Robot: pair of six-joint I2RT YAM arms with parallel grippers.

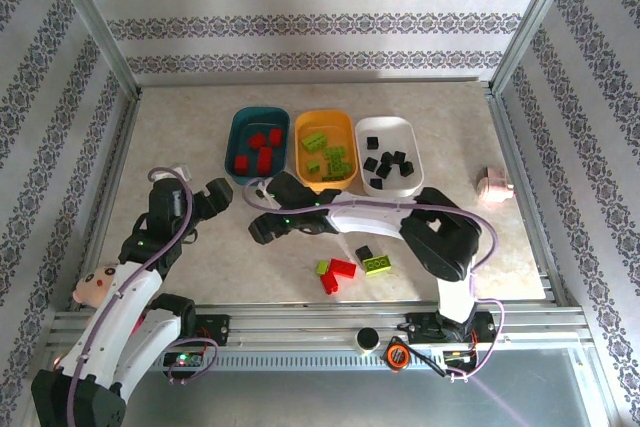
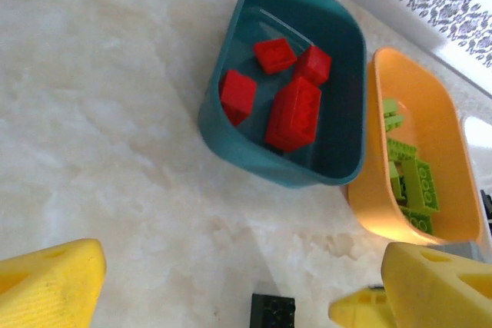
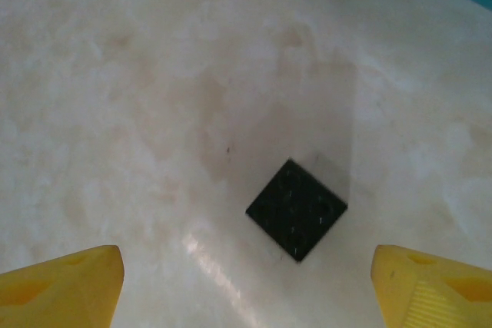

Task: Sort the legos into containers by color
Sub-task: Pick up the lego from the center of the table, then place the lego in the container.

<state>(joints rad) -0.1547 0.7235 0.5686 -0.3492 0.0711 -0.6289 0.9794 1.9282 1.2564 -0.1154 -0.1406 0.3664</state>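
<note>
1. Table [image 1: 180,147]: pale marbled top, carrying everything listed below.

2. Containers, lying side by side at the far middle. The dark teal tray [image 1: 233,142] is holding red bricks [image 2: 294,113]. The orange-yellow tray [image 1: 298,152] is holding lime bricks [image 2: 415,190]. The white tray [image 1: 392,133] is holding black bricks [image 1: 385,165]. Each is showing one colour alone.

3. Left gripper [image 2: 242,289]: hanging just in front of the dark teal tray, fingers standing wide apart and gripping nothing.

4. Right gripper [image 3: 246,289]: reaching across to the left, close beside the left one. Its fingers are spread wide and hovering over a stray black brick [image 3: 297,209] without touching it.

5. Loose cluster [image 1: 350,267]: red, lime and black pieces lying near the front edge, waiting to be sorted.

6. Stray black brick: lying flat on bare table, turned corner-on to the right fingers.

Hazards, as judged:
- Fingers closing on the brick's corners are likely to be twisting it or squirting it away.
- The two wrists are working very close together, so a careless lift is risking a knock.
- The white tray is sitting farthest off, past the other two. A weak hold is risking a drop into the wrong colour.
</note>
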